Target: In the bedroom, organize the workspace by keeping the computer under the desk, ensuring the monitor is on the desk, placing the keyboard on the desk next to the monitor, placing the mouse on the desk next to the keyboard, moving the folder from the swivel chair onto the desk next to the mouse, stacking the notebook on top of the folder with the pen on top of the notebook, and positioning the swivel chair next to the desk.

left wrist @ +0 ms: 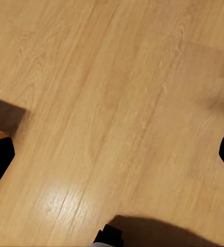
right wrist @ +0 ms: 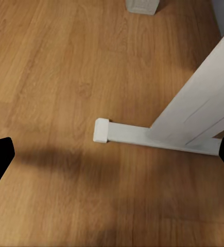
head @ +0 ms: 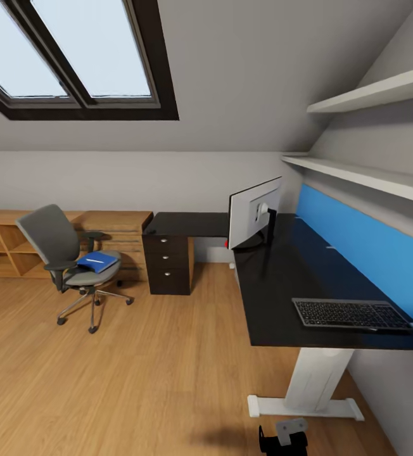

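Note:
The black desk [head: 282, 272] carries the monitor [head: 254, 218] and, near its front end, the keyboard [head: 352, 315]. A small dark lump [head: 149, 232] on the desk's far left corner looks like the mouse. The swivel chair [head: 54, 244] stands apart on the floor to the left, with the blue folder [head: 102, 265] on its seat and the white pen [head: 94, 260] on top. The notebook is hidden. A pale grey box [right wrist: 141, 5] on the floor may be the computer. My left gripper [left wrist: 112, 159] and right gripper [right wrist: 112, 157] hang open over bare floor.
The desk's white leg [right wrist: 194, 110] and its foot [right wrist: 137, 135] stand just ahead of my right gripper. Black drawers [head: 167, 266] sit under the desk's far end, with a wooden chest [head: 121, 237] and low shelving [head: 4, 247] behind the chair. Wall shelves [head: 371, 92] run above the desk.

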{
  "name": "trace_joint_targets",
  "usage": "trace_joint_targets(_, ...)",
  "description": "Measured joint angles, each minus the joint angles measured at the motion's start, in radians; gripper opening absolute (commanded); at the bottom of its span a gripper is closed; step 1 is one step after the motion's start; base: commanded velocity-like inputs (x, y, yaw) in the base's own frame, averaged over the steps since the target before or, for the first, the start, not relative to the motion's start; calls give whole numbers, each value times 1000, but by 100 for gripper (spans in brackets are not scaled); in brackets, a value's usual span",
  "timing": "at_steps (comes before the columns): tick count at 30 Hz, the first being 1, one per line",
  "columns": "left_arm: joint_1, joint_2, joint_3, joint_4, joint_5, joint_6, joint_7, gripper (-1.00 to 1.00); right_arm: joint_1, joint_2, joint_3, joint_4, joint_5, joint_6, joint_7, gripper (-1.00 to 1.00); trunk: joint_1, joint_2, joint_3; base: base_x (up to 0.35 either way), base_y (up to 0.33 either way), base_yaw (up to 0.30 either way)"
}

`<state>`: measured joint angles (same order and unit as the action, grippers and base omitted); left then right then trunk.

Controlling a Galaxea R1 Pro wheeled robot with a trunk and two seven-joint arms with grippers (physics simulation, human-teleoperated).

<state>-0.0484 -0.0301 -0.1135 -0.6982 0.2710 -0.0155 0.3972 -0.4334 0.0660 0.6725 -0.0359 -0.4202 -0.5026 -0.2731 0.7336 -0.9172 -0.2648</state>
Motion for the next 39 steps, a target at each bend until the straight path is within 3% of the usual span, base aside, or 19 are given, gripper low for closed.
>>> trace_joint_targets(8,0,0,-1,-1,-1,-30,2,100,0,0,0,0,0,0,0,100,-31,56,25,-1,-2,0)
trace_joint_targets(21,0,0,-1,0,0,-32,2,100,0,0,0,0,0,0,0,100,-80,147,66,-242,0,0)
trace_joint_targets(39,0,0,-1,8,1,-30,3,100,0,0,0,0,0,2,0,100,-150,273,123,-19,0,0)
